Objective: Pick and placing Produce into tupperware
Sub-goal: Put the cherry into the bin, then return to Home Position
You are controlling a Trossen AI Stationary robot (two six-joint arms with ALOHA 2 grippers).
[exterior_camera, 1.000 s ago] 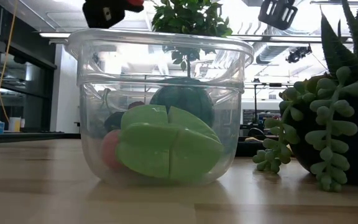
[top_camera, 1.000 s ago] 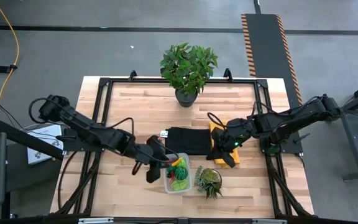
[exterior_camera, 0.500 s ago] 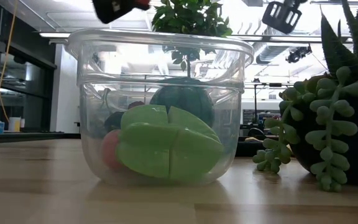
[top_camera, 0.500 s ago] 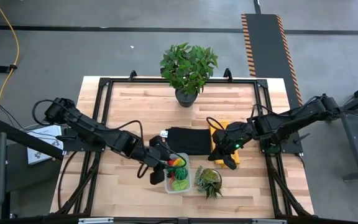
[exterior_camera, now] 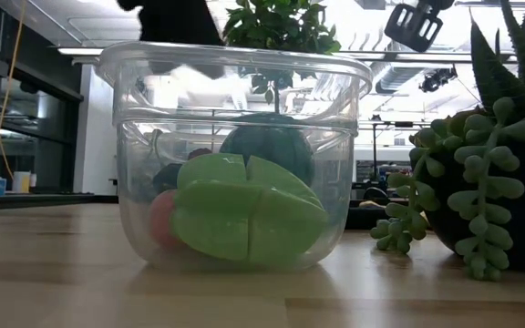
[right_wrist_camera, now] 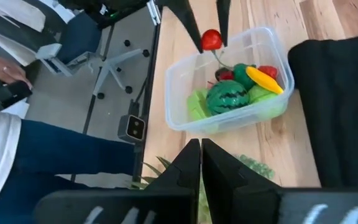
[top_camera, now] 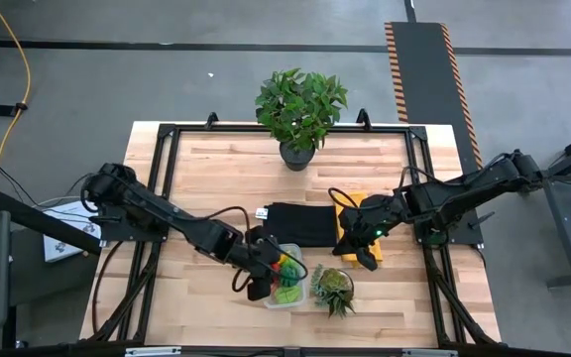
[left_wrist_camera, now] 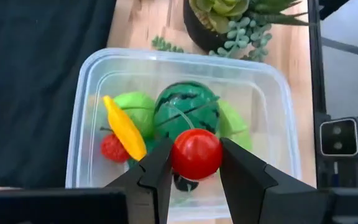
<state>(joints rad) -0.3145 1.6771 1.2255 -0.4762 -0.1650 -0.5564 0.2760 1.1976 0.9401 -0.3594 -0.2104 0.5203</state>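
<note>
The clear tupperware (top_camera: 284, 285) stands near the table's front edge, seen close in the low view (exterior_camera: 235, 155). In it lie a dark green striped melon (left_wrist_camera: 185, 111), light green pieces (exterior_camera: 244, 219), a yellow piece (left_wrist_camera: 124, 127) and a small red berry (left_wrist_camera: 112, 148). My left gripper (left_wrist_camera: 196, 155) hangs over the container's left part, shut on a red round piece of produce (left_wrist_camera: 196, 154). My right gripper (right_wrist_camera: 200, 155) is shut on nothing, above the yellow cloth (top_camera: 348, 211) to the right of the container. My left gripper pinches the red round piece between its two fingers, one on each of its opposite sides (left_wrist_camera: 174, 155). The fingers (right_wrist_camera: 191, 25) slant down at it from the table's left side. The piece hangs clear, above the container's contents (right_wrist_camera: 211, 39).
A spiky succulent (top_camera: 333, 288) stands right beside the container. A black cloth (top_camera: 300, 223) lies just behind it, and a large potted plant (top_camera: 300, 104) stands at the far edge. A seated person's hand (right_wrist_camera: 2, 87) shows beyond the table's front edge.
My left gripper has gone down and toward the table's right edge, from beside the tupperware to over it. It has carried the red piece along, still shut on it. In the low view it has sunk to the container's rim.
</note>
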